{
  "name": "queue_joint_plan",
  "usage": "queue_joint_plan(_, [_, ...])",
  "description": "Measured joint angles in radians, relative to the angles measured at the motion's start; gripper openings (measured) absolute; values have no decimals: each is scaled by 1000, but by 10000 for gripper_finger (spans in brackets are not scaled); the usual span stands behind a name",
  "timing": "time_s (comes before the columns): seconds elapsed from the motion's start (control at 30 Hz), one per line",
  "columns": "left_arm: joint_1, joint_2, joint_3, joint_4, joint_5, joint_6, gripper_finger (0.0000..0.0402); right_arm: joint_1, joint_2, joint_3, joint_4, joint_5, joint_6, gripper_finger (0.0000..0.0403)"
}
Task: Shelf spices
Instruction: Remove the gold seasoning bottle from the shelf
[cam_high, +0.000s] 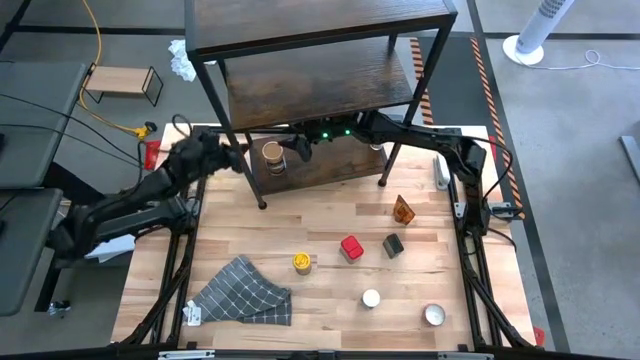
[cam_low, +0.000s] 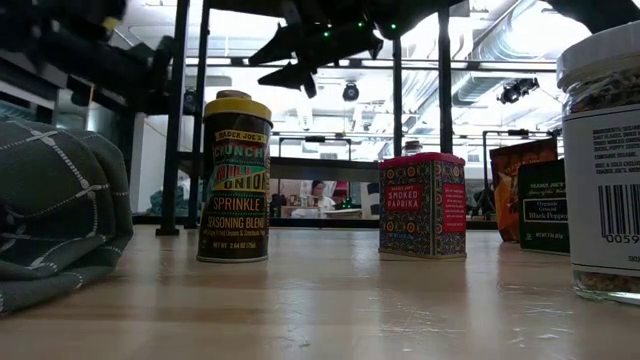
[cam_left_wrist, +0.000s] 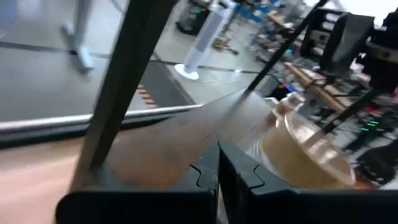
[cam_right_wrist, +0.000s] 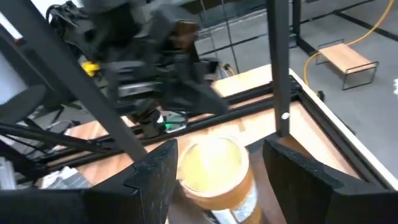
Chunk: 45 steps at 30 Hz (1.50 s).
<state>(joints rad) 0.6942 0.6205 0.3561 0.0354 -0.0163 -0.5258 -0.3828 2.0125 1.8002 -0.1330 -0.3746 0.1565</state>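
Right gripper under the shelf, fingers spread either side of the tan-lidded jar on its bottom board. Left gripper closed, beside the shelf's front leg. Remaining spices on the table, with the checked cloth.

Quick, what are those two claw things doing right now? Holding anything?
Left tool: closed, empty, beside the shelf leg.
Right tool: open, its fingers either side of a tan-lidded spice jar on the bottom shelf board; grip not confirmed.
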Motion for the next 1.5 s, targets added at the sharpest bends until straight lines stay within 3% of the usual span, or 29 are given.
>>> queue_joint_plan(0.17, [136,272,1,275,220,4,0,-4,0,0,1,-13,-37,232])
queue_joint_plan(0.37, [164,566,14,630,485,20,0,-10,30,1,-25,-25,-105,232])
queue_joint_plan(0.57, [162,716,92,716,660,33,0,-10,43,0,-126,-42,-169,232])
queue_joint_plan(0.83, [154,745,141,720,769,33,0,-9,27,1,-229,-135,-194,232])
queue_joint_plan(0.97, [155,737,142,718,768,33,0,-1,18,0,-237,-147,-205,232])
queue_joint_plan(1.17, [185,733,142,711,765,57,0,-3,0,-1,-203,-4,-210,232])
queue_joint_plan(1.33, [212,731,142,687,776,81,0,-7,-7,-1,-133,35,-203,232])
queue_joint_plan(1.5, [246,683,142,479,800,205,0,3,-28,29,-218,42,-220,232])
